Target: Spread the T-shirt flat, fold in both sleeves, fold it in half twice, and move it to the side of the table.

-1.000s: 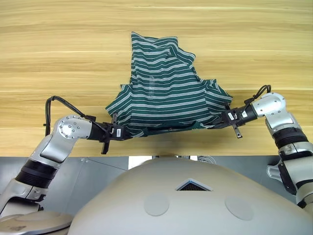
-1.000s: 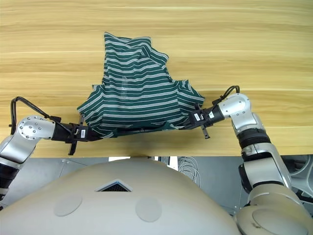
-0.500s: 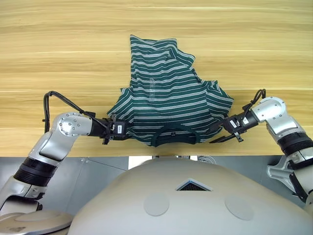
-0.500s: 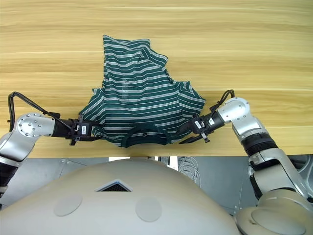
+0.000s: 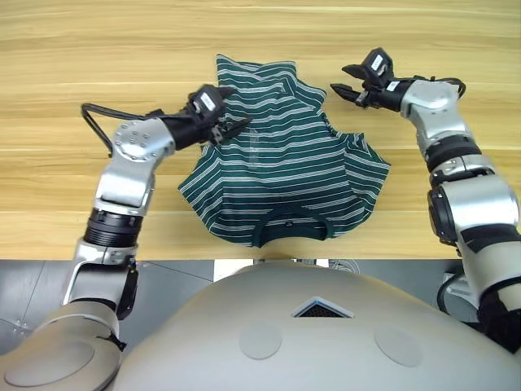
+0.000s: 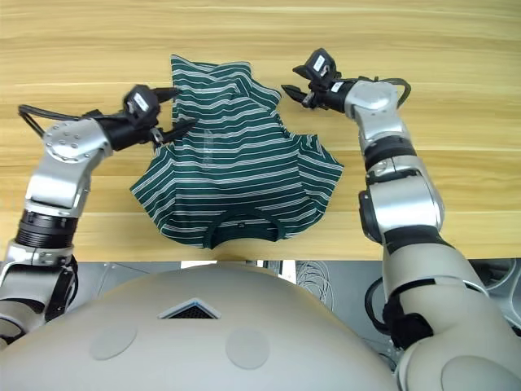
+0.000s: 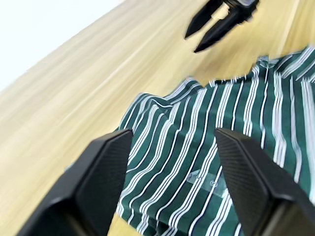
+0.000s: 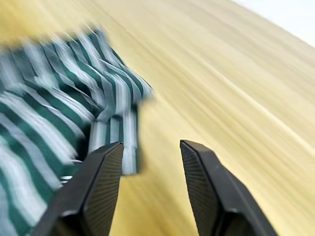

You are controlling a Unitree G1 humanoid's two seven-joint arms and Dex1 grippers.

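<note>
A pale, wood-grained counter (image 5: 81,49) runs across our whole view, its long streaks of grain smooth and matte. On it, close to the near edge and about midway along, lies the T-shirt (image 5: 285,171), a soft dark green knit with thin paired white stripes. Its plain green ribbed collar (image 5: 289,224) faces us at the near edge and its hem (image 5: 256,65) points away. We judge the spreading only partly done. The near half fans out broadly, but the far half is bunched narrow, with a flap doubled over near the far right corner and wavy creases along both sides. The sleeves stick out to both sides near the collar, so we can trace them clearly. Folding in the sleeves, the two halvings and the move to the side all look to be ahead of us. Our left claw (image 5: 236,107) hovers over the far left part of the cloth, its black fingers spread wide and grasping nothing. The left wrist view shows striped fabric in the gap between the textured pads (image 7: 98,182). Our right claw (image 5: 339,79) sits just beside the far right corner, above bare wood, likewise parted and empty, its ridged fingers (image 8: 101,182) framing the shirt's edge.
</note>
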